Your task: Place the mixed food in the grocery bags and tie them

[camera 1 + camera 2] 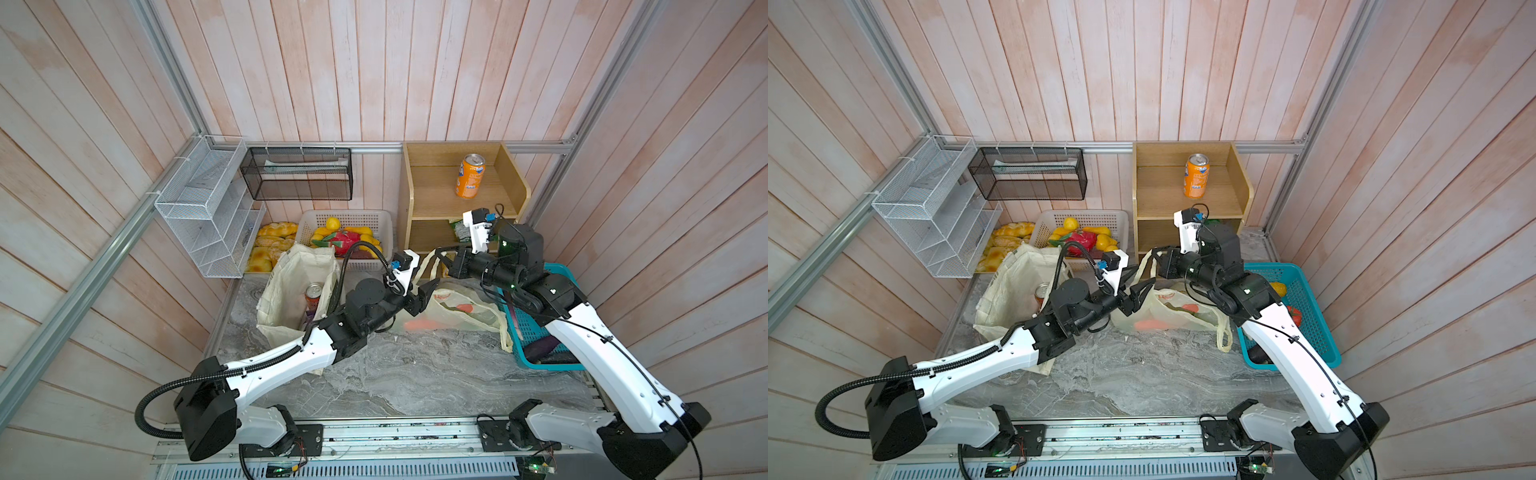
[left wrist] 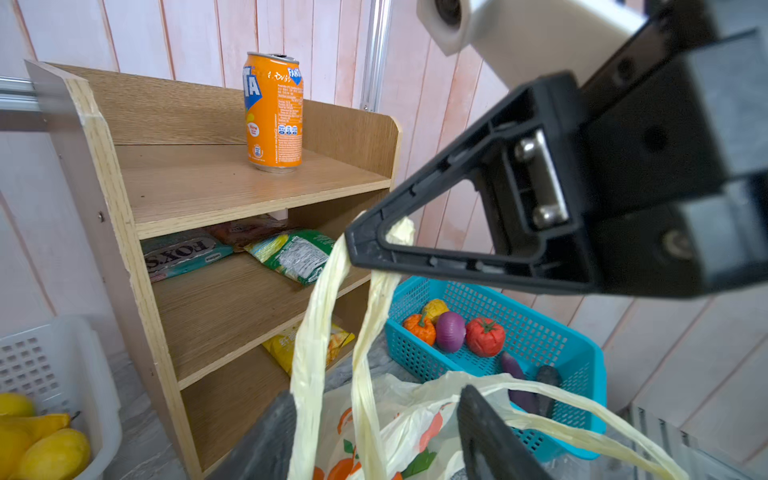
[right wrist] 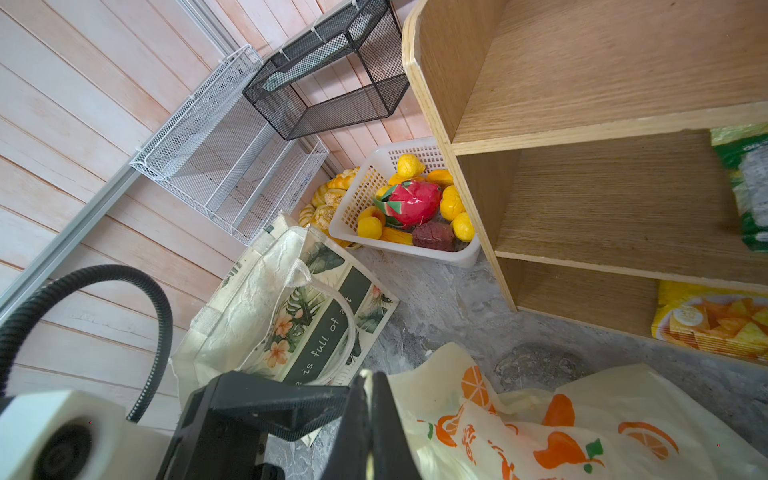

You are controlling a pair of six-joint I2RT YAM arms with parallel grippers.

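- Tying the plastic bag [image 1: 469, 309] looks to be the step in hand. It lies slumped mid-counter [image 1: 415, 374], with carrots [image 1: 419, 324] showing orange through its film.
- Our right end effector [image 2: 365, 245] is clenched on one handle [image 2: 316, 332], holding that loop taut above the bag's far left corner.
- Our left end effector [image 1: 428, 293] is released, its fingers spread just left of the bag. In the left wrist view the raised handle's strands run between them, ungripped.
- The other handle [image 1: 504, 336] droops over the bag's near right side, beside the blue basket [image 2: 573, 345]. We judge we need the raised one next, so the left should close on it rather than reach across.
- We should grip it near its root, then cross the two loops low over the mouth, so the carrots cannot slide out.
- Thin film may tear or slip, so we pull gently and evenly.
- The tote [image 1: 291, 270] stands far left, open, with the red can [image 1: 312, 293] inside, not yet tied.
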